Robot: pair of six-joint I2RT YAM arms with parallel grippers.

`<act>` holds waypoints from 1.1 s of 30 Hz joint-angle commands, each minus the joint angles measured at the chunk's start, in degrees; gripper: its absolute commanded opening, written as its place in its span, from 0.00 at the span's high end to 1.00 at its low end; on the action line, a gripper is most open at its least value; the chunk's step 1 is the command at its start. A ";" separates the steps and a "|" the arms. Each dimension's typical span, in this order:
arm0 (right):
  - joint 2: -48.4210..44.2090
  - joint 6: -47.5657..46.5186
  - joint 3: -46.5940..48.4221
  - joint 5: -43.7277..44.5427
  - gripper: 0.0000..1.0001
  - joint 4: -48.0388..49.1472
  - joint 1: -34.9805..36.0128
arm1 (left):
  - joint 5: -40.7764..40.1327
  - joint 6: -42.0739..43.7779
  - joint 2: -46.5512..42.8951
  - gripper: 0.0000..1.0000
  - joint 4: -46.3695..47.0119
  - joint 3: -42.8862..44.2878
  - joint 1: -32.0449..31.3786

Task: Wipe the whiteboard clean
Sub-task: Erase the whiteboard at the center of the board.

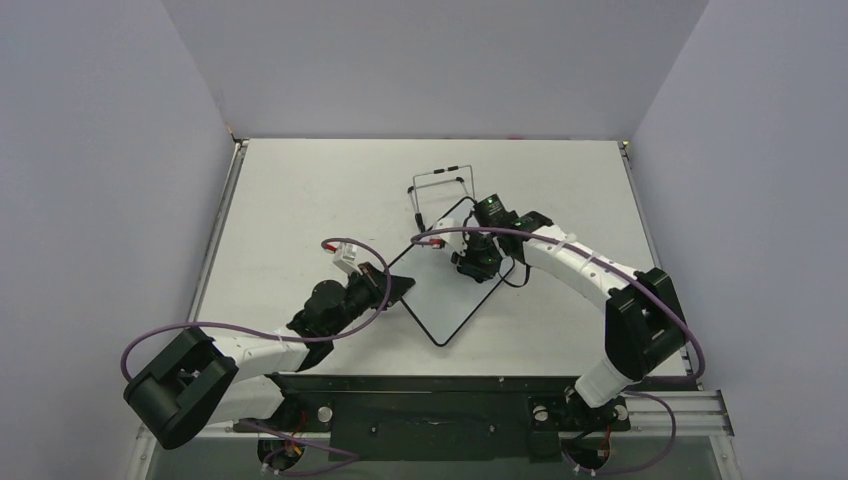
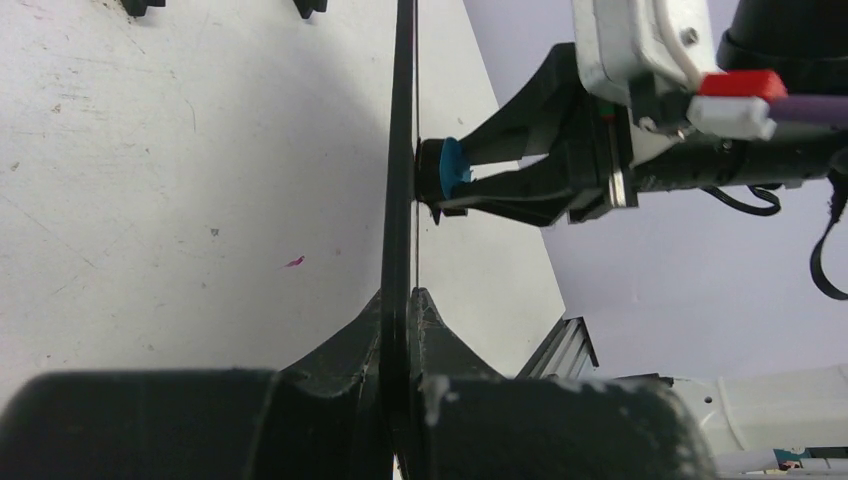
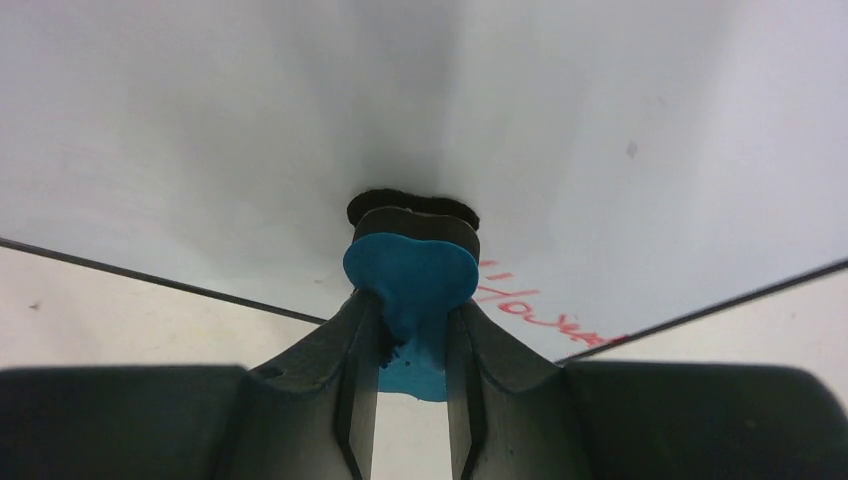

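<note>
The whiteboard (image 1: 452,300) is held near the centre of the worktop (image 1: 300,200), turned so that its corners point along the worktop's sides. It is raised off the worktop.

The left fingers (image 2: 428,325) are clenched on the black frame at the board's left corner, one finger on each face. In the left wrist view the board appears edge-on as a thin dark line.

The right fingers (image 3: 345,340) grasp a small blue eraser (image 3: 410,268) by its blue back. The eraser's black felt side is pressed against the white surface at the upper part of the board.

Red writing (image 3: 530,305) shows on the board just beside the eraser, close to the frame.

A grey wire stand (image 1: 440,185) stands on the worktop just beyond the board's far corner.
</note>
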 commanded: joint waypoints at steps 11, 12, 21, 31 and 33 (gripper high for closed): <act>-2.09 -5.38 -9.13 0.42 1.00 -0.83 4.81 | 0.72 -1.22 -2.25 1.00 11.07 2.20 -0.05; -2.27 -5.07 -8.16 0.02 1.00 -0.82 5.19 | 0.72 -1.24 -2.25 1.00 11.06 2.16 -0.01; 0.79 0.71 0.97 -0.03 1.00 1.66 -0.02 | 0.79 -1.38 -2.86 1.00 10.50 2.04 -0.05; -0.58 -5.17 -8.39 2.06 1.00 -0.02 -2.26 | 0.70 -1.42 -2.51 1.00 11.29 1.86 -0.02; -1.99 -5.80 -9.38 1.22 1.00 -0.70 0.82 | 0.68 -1.43 -2.41 1.00 11.31 1.86 -0.02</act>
